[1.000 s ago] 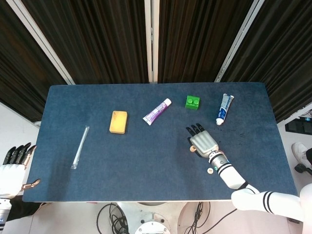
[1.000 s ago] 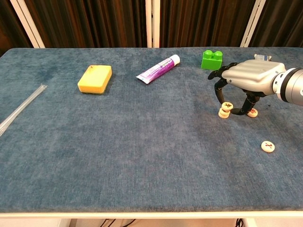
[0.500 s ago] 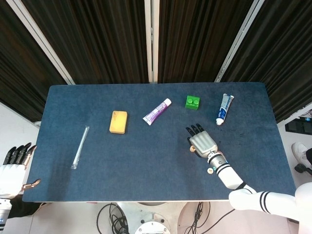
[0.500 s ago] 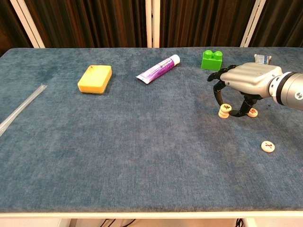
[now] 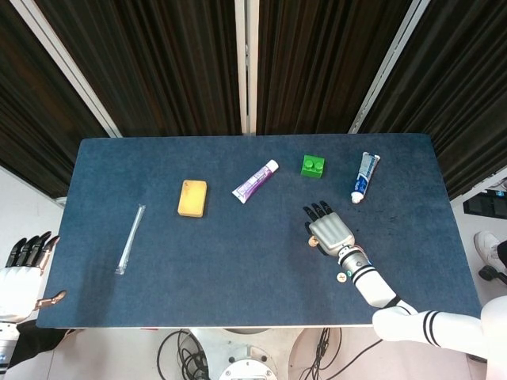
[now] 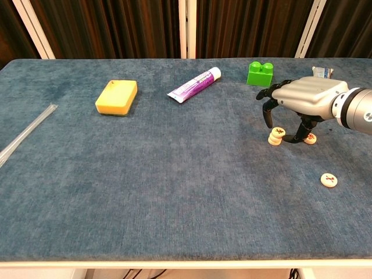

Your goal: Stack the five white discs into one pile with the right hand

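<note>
Blue felt-like cloth covered the table (image 6: 174, 192). The right hand (image 6: 302, 102) was seen arched over a small pile of white discs (image 6: 275, 136), fingers curled downward around it; whether the top disc was pinched could not be told. The pile looked two discs high in the chest view. One disc (image 6: 311, 138) lay just beside the thumb, and one more (image 6: 329, 180) lay apart, nearer the table's front edge. Only four discs could be counted. The left hand (image 5: 20, 273) was held off the table's left edge, fingers extended and holding nothing. Also noted: one yellow sponge (image 6: 117, 97), one purple tube (image 6: 195, 85), one green brick (image 6: 260, 74), one blue-and-white tube (image 5: 364, 177), one clear straw (image 5: 130, 239).
</note>
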Motion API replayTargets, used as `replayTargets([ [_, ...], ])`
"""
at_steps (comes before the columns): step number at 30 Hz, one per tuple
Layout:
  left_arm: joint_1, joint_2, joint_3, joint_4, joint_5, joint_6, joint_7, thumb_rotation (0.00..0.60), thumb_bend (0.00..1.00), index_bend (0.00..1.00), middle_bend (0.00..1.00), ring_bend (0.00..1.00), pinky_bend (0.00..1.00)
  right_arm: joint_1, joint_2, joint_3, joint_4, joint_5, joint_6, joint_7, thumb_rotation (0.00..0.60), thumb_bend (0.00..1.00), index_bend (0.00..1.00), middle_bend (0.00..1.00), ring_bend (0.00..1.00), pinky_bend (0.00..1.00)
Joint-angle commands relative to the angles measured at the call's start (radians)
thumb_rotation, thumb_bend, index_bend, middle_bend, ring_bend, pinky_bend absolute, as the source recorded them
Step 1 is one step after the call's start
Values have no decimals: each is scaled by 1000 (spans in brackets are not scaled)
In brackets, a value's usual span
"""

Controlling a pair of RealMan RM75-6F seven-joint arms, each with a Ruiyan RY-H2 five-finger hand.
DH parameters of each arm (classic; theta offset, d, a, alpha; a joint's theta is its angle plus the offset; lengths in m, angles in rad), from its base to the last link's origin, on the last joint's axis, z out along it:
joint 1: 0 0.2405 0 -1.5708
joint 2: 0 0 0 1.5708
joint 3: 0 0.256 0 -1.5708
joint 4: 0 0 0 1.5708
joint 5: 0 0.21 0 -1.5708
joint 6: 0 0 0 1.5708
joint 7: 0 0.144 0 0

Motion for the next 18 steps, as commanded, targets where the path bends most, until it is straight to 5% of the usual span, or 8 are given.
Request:
replayTargets([
  [1,0,1,0,-2,0,1,1,600,26,0,0,0,0,1,2,-1,-2,0,-1,1,600,249,389,59,0,0],
  [18,2,1,2,-4,1,0,2,600,26,0,0,0,0,-34,62,-24,-60,-15,43,11,600,236,363,36,0,0],
])
